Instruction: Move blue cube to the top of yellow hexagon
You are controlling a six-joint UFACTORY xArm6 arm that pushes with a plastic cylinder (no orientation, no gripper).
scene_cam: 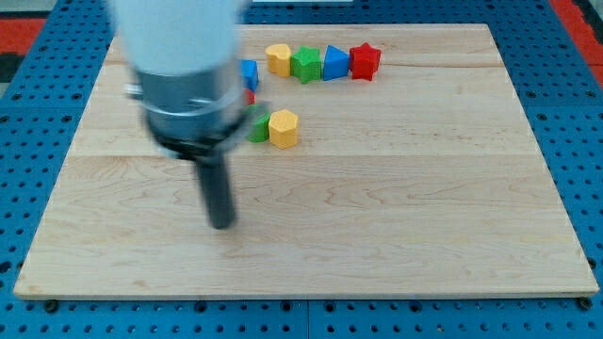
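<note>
Moving over a pale wooden board, my tip is shown touching no block.
The blue cube, partly hidden, lies behind and slightly left of the yellow hexagon; a green block adjoins the hexagon's left side.

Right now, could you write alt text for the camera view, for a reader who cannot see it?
My tip moves over bare board, below the blocks. A yellow hexagon touches a green block; above, a row holds yellow, green, blue and a red star.
</note>
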